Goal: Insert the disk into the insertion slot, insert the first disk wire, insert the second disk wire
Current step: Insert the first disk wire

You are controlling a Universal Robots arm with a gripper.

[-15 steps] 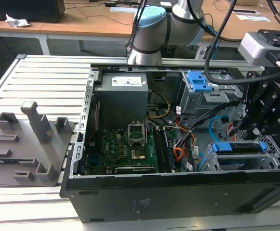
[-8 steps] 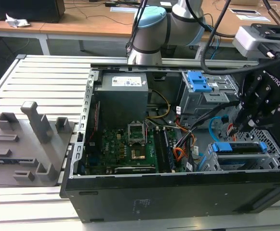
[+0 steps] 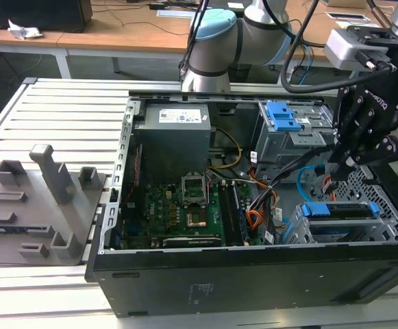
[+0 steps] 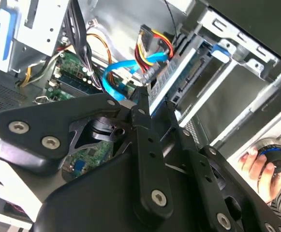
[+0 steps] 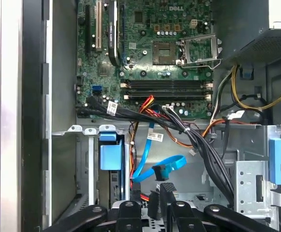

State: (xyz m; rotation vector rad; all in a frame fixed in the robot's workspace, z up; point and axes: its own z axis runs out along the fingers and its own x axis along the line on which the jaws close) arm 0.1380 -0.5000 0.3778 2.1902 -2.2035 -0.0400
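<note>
**Already seated, the disk waits on its cables**

Evidently the disk (image 3: 336, 210) lies inside the insertion slot (image 3: 389, 209), the low perforated cage at the exterior view's right. Its blue carrier sits level with the cage. Its connector edge faces the open interior of the case, I judge so that the plugs can reach it. In the second wrist view the first disk wire (image 4: 155, 42), red and yellow strands ending in a dark plug, comes down right at that edge, though whether it is fully home is unclear. The second disk wire (image 5: 167, 165) curls in a slack loop just beside it, its dark plug close to the drive's rear. The gripper (image 3: 339, 164) hangs over this spot, nosed toward the connectors. Whether it is clamped on a plug or standing free I cannot tell.
</note>
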